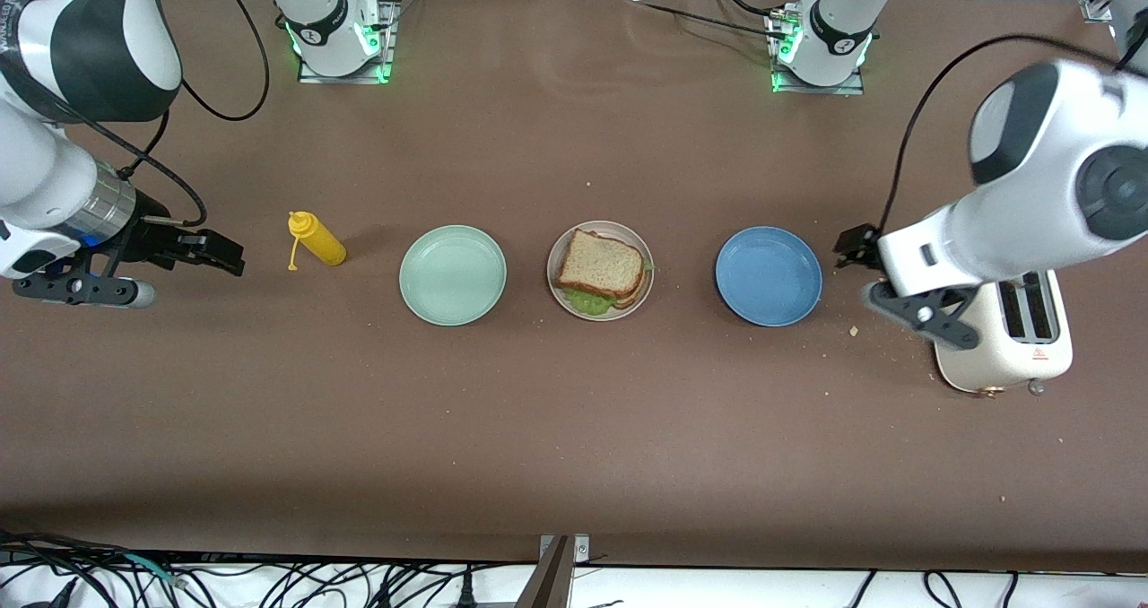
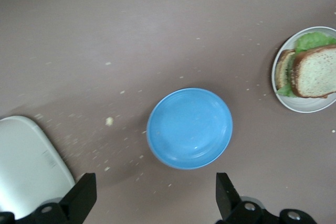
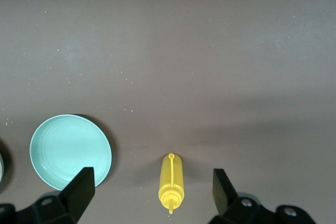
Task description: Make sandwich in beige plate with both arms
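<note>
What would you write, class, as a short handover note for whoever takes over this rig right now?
Left gripper: open, empty, up beside the toaster, near the blue plate.
Right gripper: open, empty, up at the right arm's end of the table, near the mustard bottle, which lies on its side.
Sandwich: assembled on the beige plate, lettuce showing at the edge under the top slice.
Mint plate and blue plate: nothing on them.
Done: the sandwich looks complete.
Left: probably nothing.
</note>
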Robot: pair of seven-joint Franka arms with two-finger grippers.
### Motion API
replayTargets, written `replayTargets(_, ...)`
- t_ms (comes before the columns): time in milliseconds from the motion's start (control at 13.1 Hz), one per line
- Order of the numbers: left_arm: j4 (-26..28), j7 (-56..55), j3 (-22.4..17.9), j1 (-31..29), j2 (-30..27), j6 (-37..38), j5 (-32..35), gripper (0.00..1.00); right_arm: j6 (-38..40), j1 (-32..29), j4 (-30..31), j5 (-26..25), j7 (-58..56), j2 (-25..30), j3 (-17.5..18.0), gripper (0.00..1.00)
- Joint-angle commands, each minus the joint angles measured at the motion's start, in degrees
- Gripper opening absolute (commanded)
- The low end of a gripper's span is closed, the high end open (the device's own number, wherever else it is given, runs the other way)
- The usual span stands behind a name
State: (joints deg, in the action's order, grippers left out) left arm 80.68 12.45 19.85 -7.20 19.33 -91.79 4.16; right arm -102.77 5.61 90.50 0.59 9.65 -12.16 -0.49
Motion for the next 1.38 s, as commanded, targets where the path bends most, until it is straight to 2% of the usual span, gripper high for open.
replayTargets(0,2.37,-0.76,-5.85,2.36,-5.17,-0.14,1.29,1.00,-0.32,0.37,0.64,-0.32,-0.60,0.74,-0.30,0.99)
replayTargets(153,3.33,-1.55,-10.16,3.94,-7.53,-0.06,0.68,1.00,-0.24,0.37,0.64,-0.32,-0.51,0.74,-0.30,0.99)
replayTargets(306,7.19,-7.05,-10.27,4.38,-10.96,-0.41,0.50,1.00,-0.24,0.37,0.47,-0.24,-0.42,0.74,-0.30,0.99)
replayTargets(460,11.75,-12.95,-10.27,4.91,-14.65,-0.76,-3.43,1.00,0.11,0.37,0.38,-0.24,-0.51,0.74,-0.30,1.00)
replayTargets(613,14.41,-13.15,-10.27,4.74,-16.33,-2.78,-4.95,1.00,0.11,0.37,0.29,-0.15,-0.33,0.74,-0.30,1.00)
replayTargets(1302,12.92,-13.07,-10.00,4.56,-15.81,-1.11,-5.13,1.00,0.20,0.37,0.29,-0.24,-0.25,0.74,-0.30,1.00)
